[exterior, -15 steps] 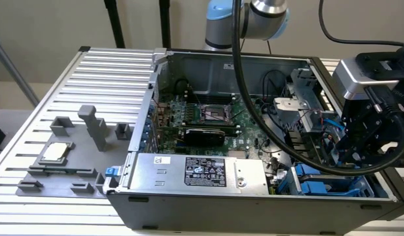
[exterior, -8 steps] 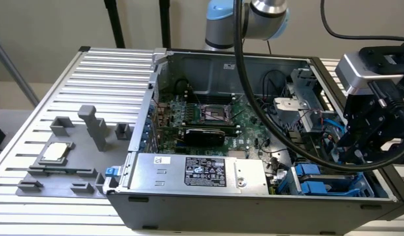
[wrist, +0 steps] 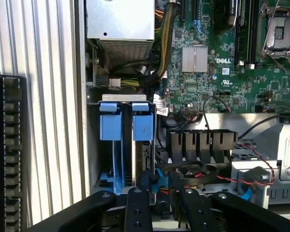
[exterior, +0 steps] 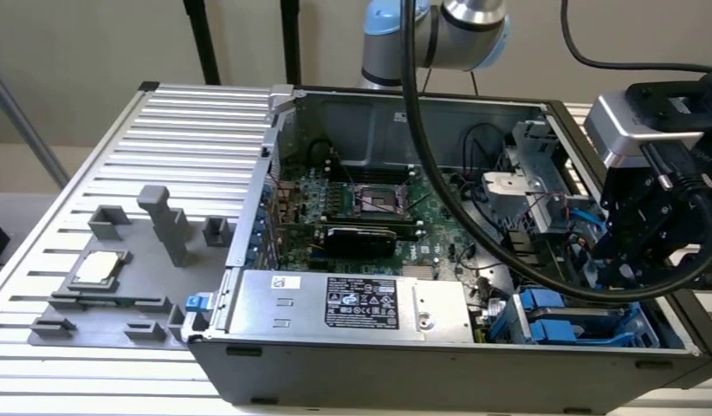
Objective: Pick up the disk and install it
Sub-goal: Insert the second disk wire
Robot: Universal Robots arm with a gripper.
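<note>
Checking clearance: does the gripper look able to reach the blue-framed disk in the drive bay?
Probably yes. The gripper hangs just over the drive bay, jaws apart, and the disk stands edge-up with its blue frame uncovered. Cables close beside it might snag.

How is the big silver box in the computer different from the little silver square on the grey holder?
The silver box is much bigger than the little square. The box has a black label; the square's top looks plain. The box sits inside the computer case; the square lies outside it on the grey holder. Both are silvery.
</note>
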